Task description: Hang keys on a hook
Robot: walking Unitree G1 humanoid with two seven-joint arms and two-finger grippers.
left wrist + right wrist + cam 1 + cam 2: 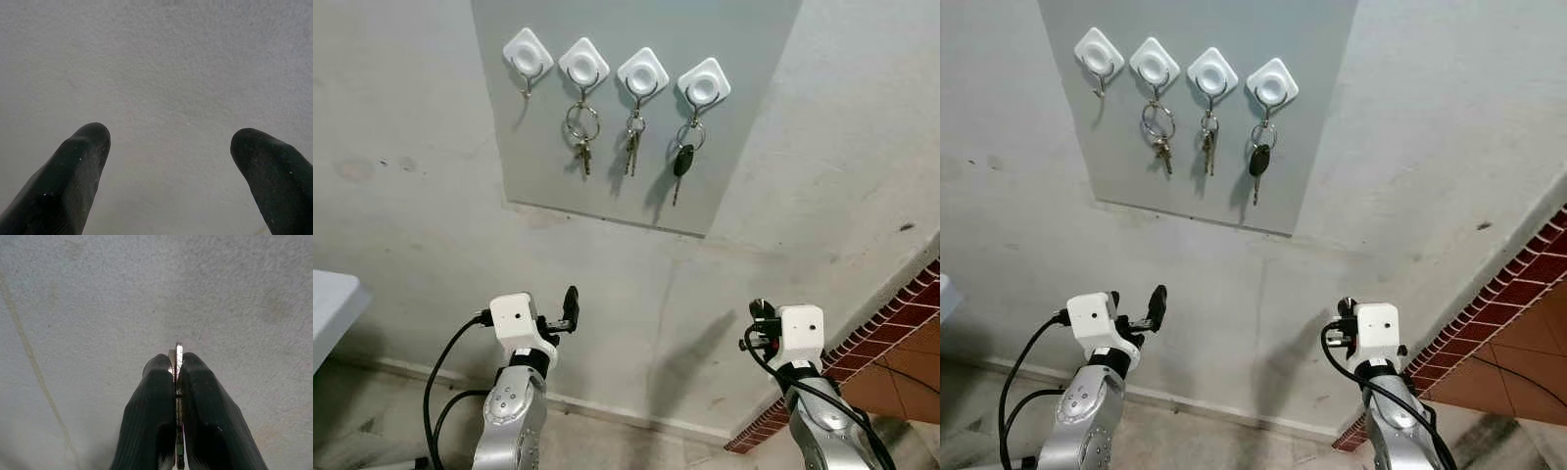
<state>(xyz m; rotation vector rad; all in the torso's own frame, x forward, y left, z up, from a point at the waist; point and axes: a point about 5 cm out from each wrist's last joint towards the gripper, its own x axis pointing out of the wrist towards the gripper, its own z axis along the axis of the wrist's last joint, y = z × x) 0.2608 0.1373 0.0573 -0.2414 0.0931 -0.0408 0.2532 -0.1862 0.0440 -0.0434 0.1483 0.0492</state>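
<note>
Four white diamond-shaped hooks sit in a row on a grey panel (724, 186) fixed to the pale wall (431, 235); the leftmost hook (527, 53) is bare, the second hook (583, 66) carries a large ring with small keys (582, 132), the third hook (642, 74) carries a short bunch of keys (632, 142), and the fourth hook (703, 85) carries a black-headed key (681, 164) on a ring.

Both silver arms are raised before the wall, well below the panel; the left pincer (168, 147) stands wide, its two black fingers (78, 166) far apart with bare plaster between them, holding nothing; the right pincer (176, 369) is pressed tight, its fingertips (156, 382) clamping a thin silver metal piece (178, 355), seen edge-on and poking just past the tips, which looks like a key or key ring, though its shape cannot be told from this angle; it points at the bare wall, apart from the hooks.

Red brick edging (886, 323) runs along the lower right of the wall; a pale tabletop corner (331, 304) shows at the left edge; black cables (445, 392) loop beside the left arm.
</note>
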